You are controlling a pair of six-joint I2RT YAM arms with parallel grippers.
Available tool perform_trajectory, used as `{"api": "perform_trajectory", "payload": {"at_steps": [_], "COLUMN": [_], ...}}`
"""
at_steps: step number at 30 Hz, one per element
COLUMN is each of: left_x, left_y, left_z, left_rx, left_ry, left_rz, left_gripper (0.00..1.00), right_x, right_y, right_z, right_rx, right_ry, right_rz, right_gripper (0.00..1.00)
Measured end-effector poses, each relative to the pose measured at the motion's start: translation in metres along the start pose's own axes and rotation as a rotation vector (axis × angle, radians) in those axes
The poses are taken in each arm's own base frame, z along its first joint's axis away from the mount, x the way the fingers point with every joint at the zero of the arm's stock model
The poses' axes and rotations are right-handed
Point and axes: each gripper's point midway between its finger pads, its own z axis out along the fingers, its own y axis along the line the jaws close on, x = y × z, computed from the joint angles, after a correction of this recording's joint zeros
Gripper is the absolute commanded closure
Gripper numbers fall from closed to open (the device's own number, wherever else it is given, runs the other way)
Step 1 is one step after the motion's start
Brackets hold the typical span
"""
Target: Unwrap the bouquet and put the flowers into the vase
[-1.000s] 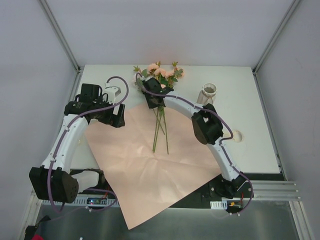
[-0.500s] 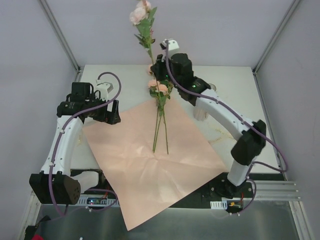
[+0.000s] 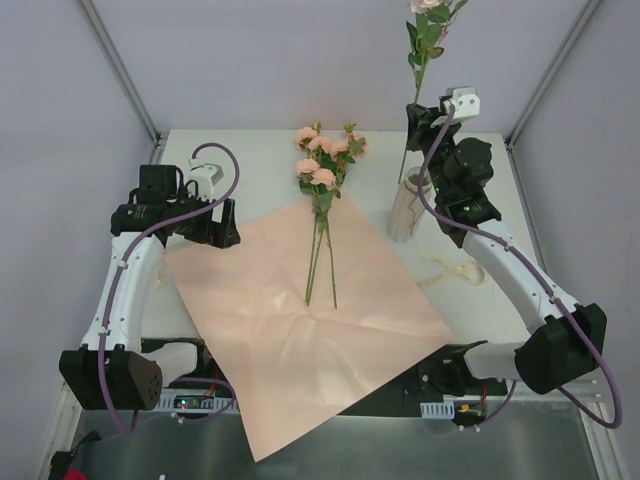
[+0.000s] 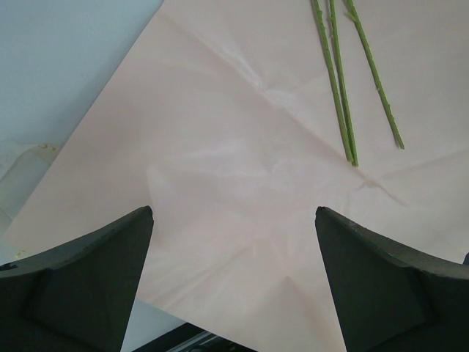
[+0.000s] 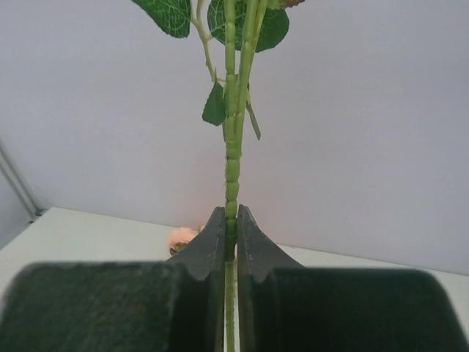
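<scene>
My right gripper point(image 3: 414, 124) point(image 5: 231, 213) is shut on the green stem of one flower point(image 3: 421, 40) point(image 5: 232, 147), holding it upright at the back right. The stem's lower end hangs at the mouth of the whitish vase point(image 3: 404, 214); whether it is inside I cannot tell. The bouquet is unwrapped: two or three more flowers point(image 3: 322, 172) lie with their stems point(image 4: 338, 88) on the flat salmon-pink paper point(image 3: 310, 330) point(image 4: 234, 147). My left gripper point(image 3: 213, 226) point(image 4: 233, 211) hovers open over the paper's left part, with nothing between its fingers.
A cream ribbon coil point(image 3: 464, 272) lies on the white table point(image 3: 510, 210) right of the paper, near the right arm. The paper's near corner overhangs the table's front edge. Grey walls with metal posts close the back and sides.
The right arm has swung from the middle back to the right, carrying the lifted flower over the vase. The left arm has barely moved and its gripper stays open.
</scene>
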Motion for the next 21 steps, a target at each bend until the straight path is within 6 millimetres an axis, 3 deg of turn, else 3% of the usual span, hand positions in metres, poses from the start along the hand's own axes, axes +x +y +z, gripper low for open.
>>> {"api": "perform_trajectory", "payload": {"at_steps": [7,16,21], "left_x": [0.0,-0.001,-0.001], "left_y": [-0.002,-0.005,-0.005], "left_z": [0.0,0.0,0.0], "left_rx": [0.01,0.029,0.03], "left_ry": [-0.001,-0.005,-0.005], "left_rz": [-0.002,-0.002,-0.002], "left_gripper": [0.07,0.08,0.07], "right_x": [0.011,-0.018,-0.023], "right_y": [-0.045,-0.055,-0.063], "right_z": [-0.014,-0.02,-0.022], "right_rx": [0.063,0.057,0.067], "right_ry": [-0.014,-0.089,-0.1], "right_rz": [-0.032,-0.031,-0.034], "right_gripper": [0.99,0.99,0.99]}}
